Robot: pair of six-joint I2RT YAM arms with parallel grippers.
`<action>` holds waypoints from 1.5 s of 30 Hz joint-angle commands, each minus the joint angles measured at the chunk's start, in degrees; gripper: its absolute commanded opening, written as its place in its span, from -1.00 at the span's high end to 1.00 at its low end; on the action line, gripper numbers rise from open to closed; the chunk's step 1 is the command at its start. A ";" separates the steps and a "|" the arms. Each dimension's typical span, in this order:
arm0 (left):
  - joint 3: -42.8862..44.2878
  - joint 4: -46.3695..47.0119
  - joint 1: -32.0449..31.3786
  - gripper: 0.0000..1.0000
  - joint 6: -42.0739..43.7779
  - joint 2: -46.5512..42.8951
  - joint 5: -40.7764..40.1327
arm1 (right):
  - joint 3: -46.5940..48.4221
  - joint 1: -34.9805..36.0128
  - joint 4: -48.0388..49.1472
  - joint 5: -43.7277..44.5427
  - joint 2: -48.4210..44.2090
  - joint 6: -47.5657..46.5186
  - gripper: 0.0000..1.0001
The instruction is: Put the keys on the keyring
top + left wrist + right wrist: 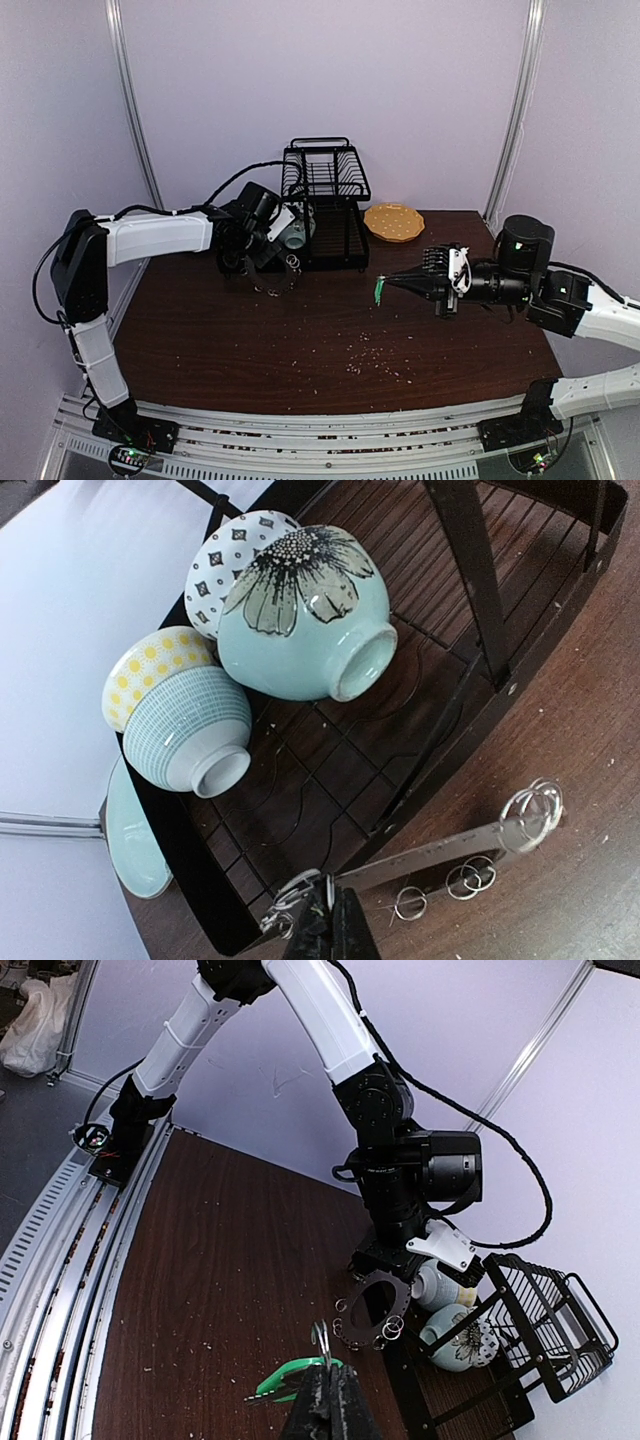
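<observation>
On my left, the left gripper (330,920) is clenched on the rim of the keyring (440,852). The ring hangs clear of the table (200,340), just beside the front of the black dish rack (325,200). From the left wrist camera I see the ring edge-on, with its small wire loops dangling off the far end and underside. The bowls (300,610) lie on their sides in the rack right behind it.

In the middle there is only bare wood and scattered crumbs (370,350). The two arms are well apart.

On my right, the right gripper (328,1380) is pinched shut on the green key (283,1380). It is held off the table, with the green head sticking out to one side of the fingertips. I can't tell how much of the key is actually between the fingers.

My worries, in the same order:

- **Keyring grip:** The ring is held only at one edge. I think any push from the key could make it swivel in the fingers or slip out.
- **Rack:** It sits so close to the rack that a small swing could catch a loop on the frame.
- **Key grip:** The key looks lightly held. If it meets a loop at an angle, I think it could twist or drop among the crumbs, where it would be awkward to pick up.
- **Arms:** The two wrists could bump as I bring them together.
</observation>
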 commanded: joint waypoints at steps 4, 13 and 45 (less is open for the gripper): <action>2.83 3.41 0.93 1.00 -1.79 0.75 1.30 | 0.28 -0.32 0.11 -0.27 -0.47 -0.10 1.00; 3.50 3.97 2.32 1.00 -3.43 -0.98 -0.72 | 0.51 -0.29 0.02 -0.27 -0.29 -0.28 1.00; -0.27 5.10 3.13 -0.18 3.18 -5.09 10.26 | 0.92 -0.28 -0.24 -1.05 0.13 -0.62 1.00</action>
